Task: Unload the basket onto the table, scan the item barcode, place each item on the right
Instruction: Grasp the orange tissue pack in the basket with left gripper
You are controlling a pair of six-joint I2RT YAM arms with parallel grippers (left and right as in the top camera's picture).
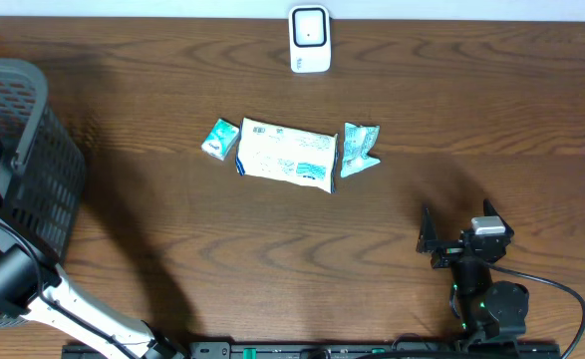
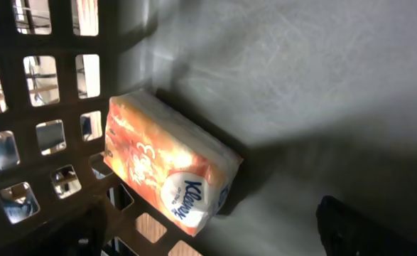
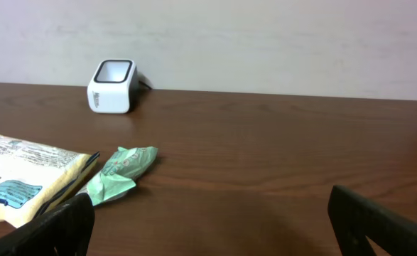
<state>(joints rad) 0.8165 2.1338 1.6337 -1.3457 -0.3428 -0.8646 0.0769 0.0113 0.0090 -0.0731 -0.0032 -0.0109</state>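
Observation:
An orange Kleenex tissue pack (image 2: 169,171) lies inside the dark plastic basket (image 2: 9,107), against its lattice wall. My left gripper (image 2: 214,238) hangs just above the pack's near corner, open, with its fingers wide apart and touching nothing. In the overhead view the left arm (image 1: 13,279) reaches into the basket (image 1: 38,130). The white barcode scanner (image 1: 310,40) (image 3: 111,85) stands at the table's far edge. My right gripper (image 1: 457,224) (image 3: 212,220) rests open and empty at the front right. No barcode shows on any face I see.
Three items lie in a row mid-table: a small teal pack (image 1: 220,139), a white and yellow packet (image 1: 287,155) (image 3: 23,178), and a crumpled green packet (image 1: 359,150) (image 3: 119,171). The basket fills the table's left edge.

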